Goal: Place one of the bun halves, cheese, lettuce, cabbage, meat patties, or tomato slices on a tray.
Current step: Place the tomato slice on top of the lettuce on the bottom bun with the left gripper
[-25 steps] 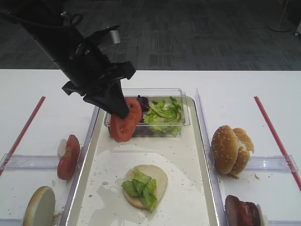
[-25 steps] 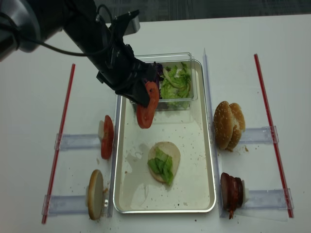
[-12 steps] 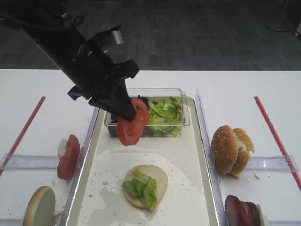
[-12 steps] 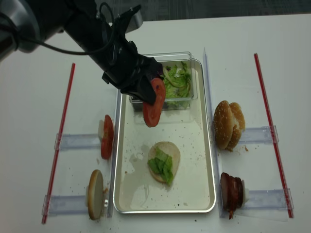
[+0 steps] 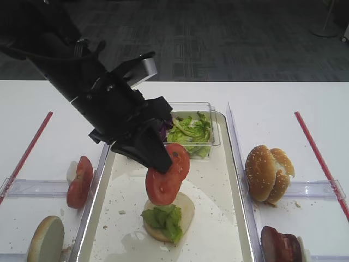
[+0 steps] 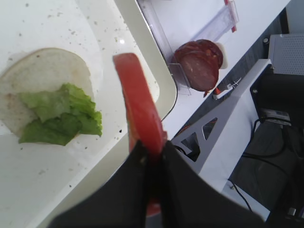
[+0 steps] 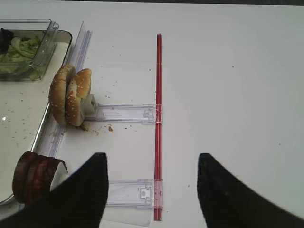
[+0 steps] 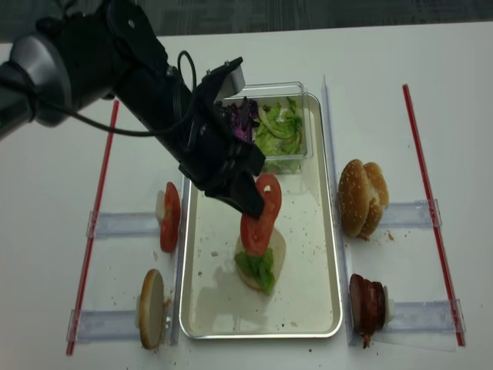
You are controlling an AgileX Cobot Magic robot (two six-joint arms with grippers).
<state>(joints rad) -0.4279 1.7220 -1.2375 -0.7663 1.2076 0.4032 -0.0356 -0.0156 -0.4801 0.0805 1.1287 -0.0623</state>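
Tomato slices (image 5: 168,174) pinched upright in the closed left gripper (image 5: 163,164), bun half (image 5: 180,210) topped with lettuce (image 5: 162,217) just beneath on the tray (image 5: 218,180), right gripper (image 7: 152,187) spread wide, empty.

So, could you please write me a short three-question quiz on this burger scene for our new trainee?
1. True or false: the left gripper is shut on tomato slices.
2. What lies on the bun half in the tray? A) cheese B) lettuce C) a meat patty
3. Fill in: the clear plastic box at the tray's far end holds green leaves and purple ____.

Key
1. True: the slices hang from its closed jaws above the bun half.
2. B.
3. Cabbage.
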